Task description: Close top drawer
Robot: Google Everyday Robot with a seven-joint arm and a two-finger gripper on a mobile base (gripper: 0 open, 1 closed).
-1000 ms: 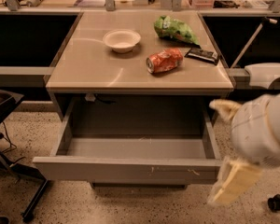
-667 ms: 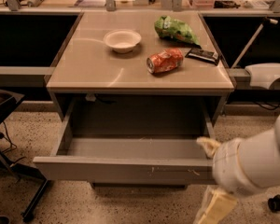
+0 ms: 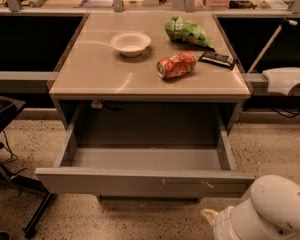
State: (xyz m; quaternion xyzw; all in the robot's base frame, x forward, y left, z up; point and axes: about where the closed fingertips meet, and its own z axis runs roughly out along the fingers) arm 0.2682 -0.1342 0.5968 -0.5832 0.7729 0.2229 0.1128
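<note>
The top drawer (image 3: 140, 181) is a wide, shallow grey metal drawer pulled far out from under the desk top, and its inside is empty. Its flat front panel has small white scratches right of centre (image 3: 185, 183). The white arm (image 3: 267, 214) fills the bottom right corner, low and just in front of the drawer's right front corner. The gripper itself is mostly below the bottom edge, with one cream finger still in view.
On the beige desk top (image 3: 90, 69) lie a white bowl (image 3: 130, 43), a green chip bag (image 3: 186, 31), a crushed orange can (image 3: 176, 65) and a dark bar (image 3: 216, 59). A black chair base (image 3: 10, 134) stands at the left. A white armrest (image 3: 287, 79) is at the right.
The arm has sunk lower and moved toward the bottom right corner. One of the cream gripper fingers seen earlier has dropped out of the picture. The drawer has not moved.
</note>
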